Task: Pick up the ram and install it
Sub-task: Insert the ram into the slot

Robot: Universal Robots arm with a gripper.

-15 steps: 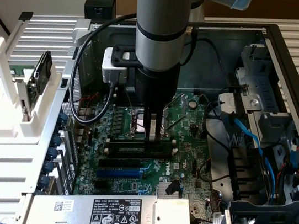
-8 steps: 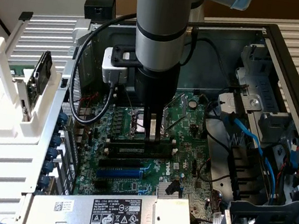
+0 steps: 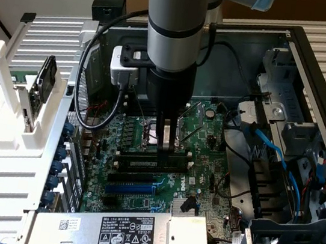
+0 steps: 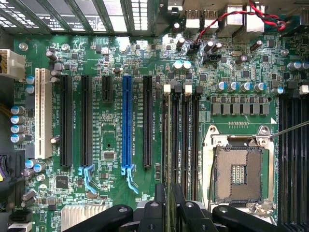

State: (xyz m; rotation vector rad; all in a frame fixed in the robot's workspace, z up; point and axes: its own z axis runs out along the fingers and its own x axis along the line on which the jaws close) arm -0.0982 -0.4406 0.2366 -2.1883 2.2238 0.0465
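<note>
The ram (image 3: 140,164) is a long dark stick with a pale label, and it stands on edge in a black memory slot of the green motherboard (image 3: 210,134). In the wrist view I see the ram (image 4: 168,145) edge-on as a thin line in the slot nearest the long black expansion slot. My gripper (image 3: 163,152) comes straight down over the ram's middle. Its two dark fingers (image 4: 159,205) stand one on each side of the stick and are closed on it, so my gripper (image 4: 170,203) holds the ram.
The empty CPU socket (image 4: 239,169) lies just beside the memory slots. A blue expansion slot (image 4: 127,121) and several black slots lie on the other side. A white fixture (image 3: 30,115) stands at the exterior view's left, the power supply (image 3: 123,232) in front, blue cables (image 3: 279,156) at the right.
</note>
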